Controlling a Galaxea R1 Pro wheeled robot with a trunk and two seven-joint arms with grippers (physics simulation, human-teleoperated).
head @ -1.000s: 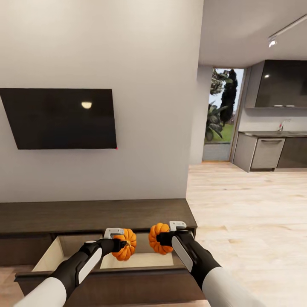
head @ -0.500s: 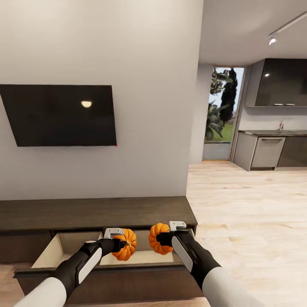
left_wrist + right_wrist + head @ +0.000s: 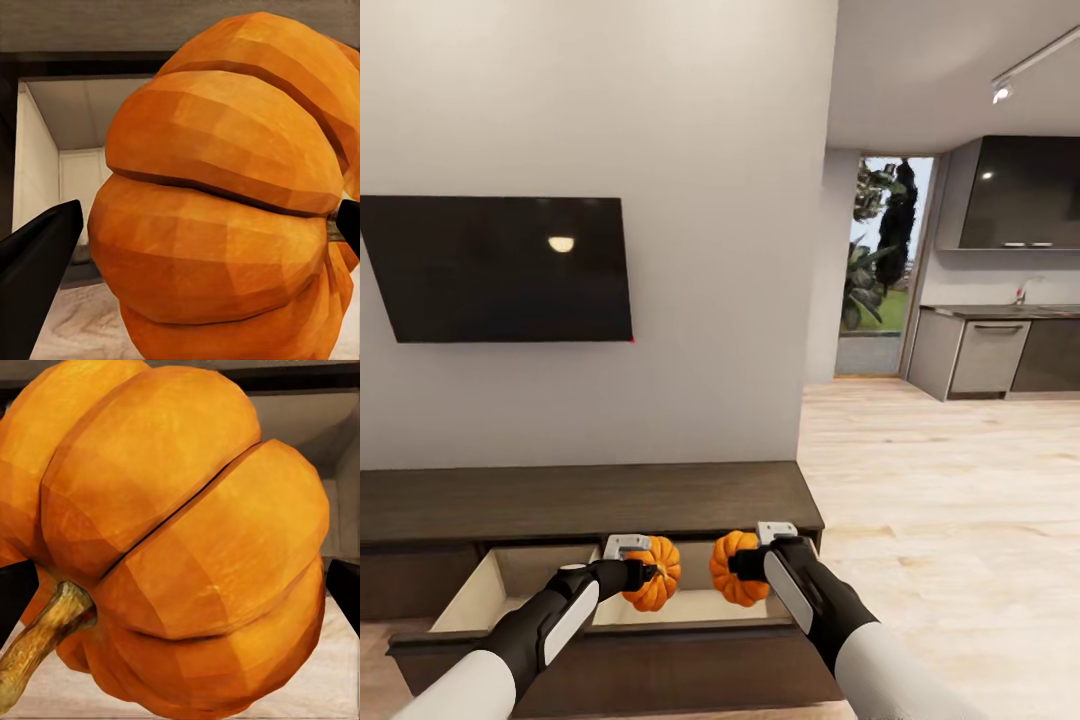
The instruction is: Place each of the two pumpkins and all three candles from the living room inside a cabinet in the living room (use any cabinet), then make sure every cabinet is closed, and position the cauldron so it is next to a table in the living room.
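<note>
Two pumpkins, low centre of frame: the left gripper [image 3: 643, 573] clamps one pumpkin [image 3: 656, 573], the right gripper [image 3: 744, 565] clamps the other pumpkin [image 3: 734, 568], above one open cabinet drawer [image 3: 520, 582].

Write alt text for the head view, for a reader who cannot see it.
Two robot arms each hold an orange pumpkin, left pumpkin and right pumpkin, over the open drawer of a long dark wooden cabinet. A black television hangs on the wall above, and a kitchen opens at the right.
</note>
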